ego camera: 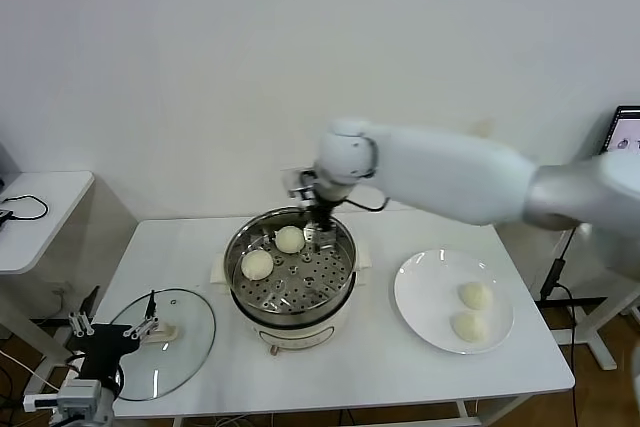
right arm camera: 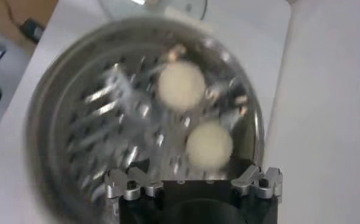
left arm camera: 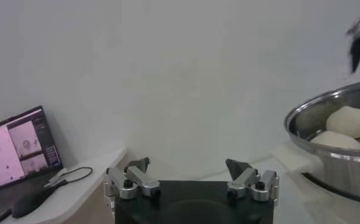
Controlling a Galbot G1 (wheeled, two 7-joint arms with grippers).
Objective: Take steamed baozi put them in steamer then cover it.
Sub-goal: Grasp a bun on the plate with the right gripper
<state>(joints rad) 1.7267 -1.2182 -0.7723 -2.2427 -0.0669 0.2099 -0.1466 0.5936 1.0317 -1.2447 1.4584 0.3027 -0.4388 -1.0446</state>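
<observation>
The steel steamer [ego camera: 290, 292] stands mid-table on its white base. Two cream baozi [ego camera: 290, 239] [ego camera: 257, 264] lie on its perforated tray, and two more [ego camera: 475, 295] [ego camera: 467, 326] lie on the white plate [ego camera: 425, 287] to the right. My right gripper [ego camera: 320, 230] hangs open and empty over the steamer's far side, just beside the far baozi. In the right wrist view that gripper [right arm camera: 192, 175] is above the tray with both buns [right arm camera: 209, 145] [right arm camera: 181, 85] ahead of it. The glass cover [ego camera: 185, 347] lies flat at the front left. My left gripper [ego camera: 113, 327] is open beside it.
The left wrist view shows my open left gripper [left arm camera: 189, 165], the steamer wall [left arm camera: 332, 164] with both buns [left arm camera: 350, 120] at the right, and a laptop [left arm camera: 22, 146] on a side table. A small white side table [ego camera: 40, 217] stands at the left.
</observation>
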